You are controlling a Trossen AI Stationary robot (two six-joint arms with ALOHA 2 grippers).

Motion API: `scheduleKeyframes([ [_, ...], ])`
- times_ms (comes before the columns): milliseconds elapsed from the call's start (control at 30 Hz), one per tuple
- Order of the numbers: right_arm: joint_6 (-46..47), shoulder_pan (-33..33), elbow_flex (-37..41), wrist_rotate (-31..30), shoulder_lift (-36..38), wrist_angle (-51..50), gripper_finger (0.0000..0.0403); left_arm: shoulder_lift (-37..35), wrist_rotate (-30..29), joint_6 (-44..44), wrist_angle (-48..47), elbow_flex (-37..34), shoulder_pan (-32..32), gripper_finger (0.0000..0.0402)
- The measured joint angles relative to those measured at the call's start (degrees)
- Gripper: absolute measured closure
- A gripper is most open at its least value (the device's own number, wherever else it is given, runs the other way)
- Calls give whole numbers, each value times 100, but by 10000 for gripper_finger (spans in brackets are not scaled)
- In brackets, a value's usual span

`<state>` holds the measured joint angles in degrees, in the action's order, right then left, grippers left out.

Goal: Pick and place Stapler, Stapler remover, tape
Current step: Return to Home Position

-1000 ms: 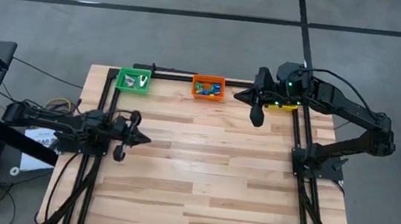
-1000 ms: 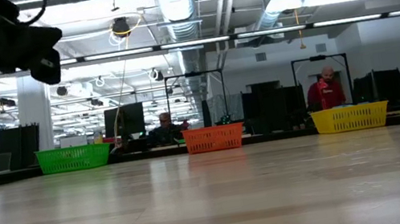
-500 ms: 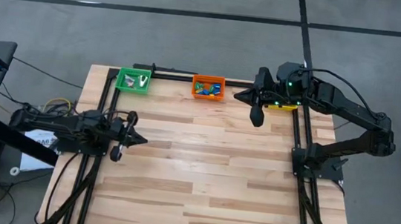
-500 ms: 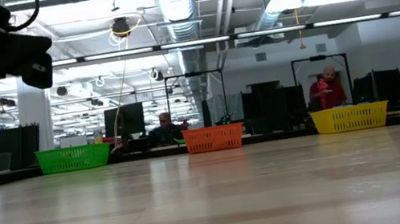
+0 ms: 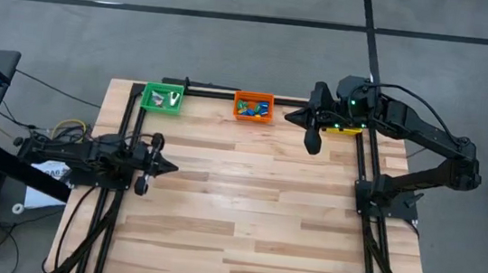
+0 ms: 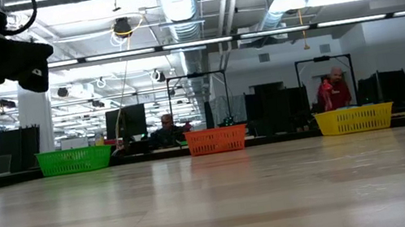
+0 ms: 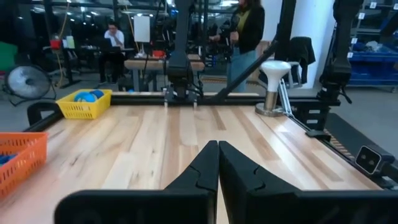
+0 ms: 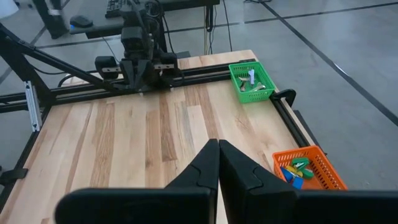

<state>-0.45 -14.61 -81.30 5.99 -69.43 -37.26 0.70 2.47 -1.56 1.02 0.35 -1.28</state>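
The sorting looks finished and the step in hand is the return to rest: on the counter (image 5: 245, 209) every task thing I can see lies in a bin. The left arm (image 5: 79, 154) lies low, well apart from the orange bin (image 5: 255, 96). The right arm (image 5: 417, 132) reaches in high, close beside that bin. The green bin (image 5: 164, 88) stands to one side of the orange bin and the yellow bin (image 7: 69, 107) to the other. The left tool (image 7: 217, 148) and the right tool (image 8: 217, 146) each have their fingers pressed together, holding nothing. The next move, I judge, calls only for folding both arms to rest, with nothing to grasp. The staplers (image 8: 296, 169) lie jumbled inside the orange bin, their long axes at mixed angles with no common heading. The tape rolls (image 7: 87, 96) sit in the yellow bin; being round, they have no long axis. The staple removers (image 8: 252, 82) are in the green bin, and I cannot tell which way they point.
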Motion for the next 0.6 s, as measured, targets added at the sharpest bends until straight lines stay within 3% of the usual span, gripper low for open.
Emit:
scheduleKeyframes([
  [600, 1, -1, 0, 0, 0, -1, 403, 815, -8, -63, 38, 1, 0, 394],
])
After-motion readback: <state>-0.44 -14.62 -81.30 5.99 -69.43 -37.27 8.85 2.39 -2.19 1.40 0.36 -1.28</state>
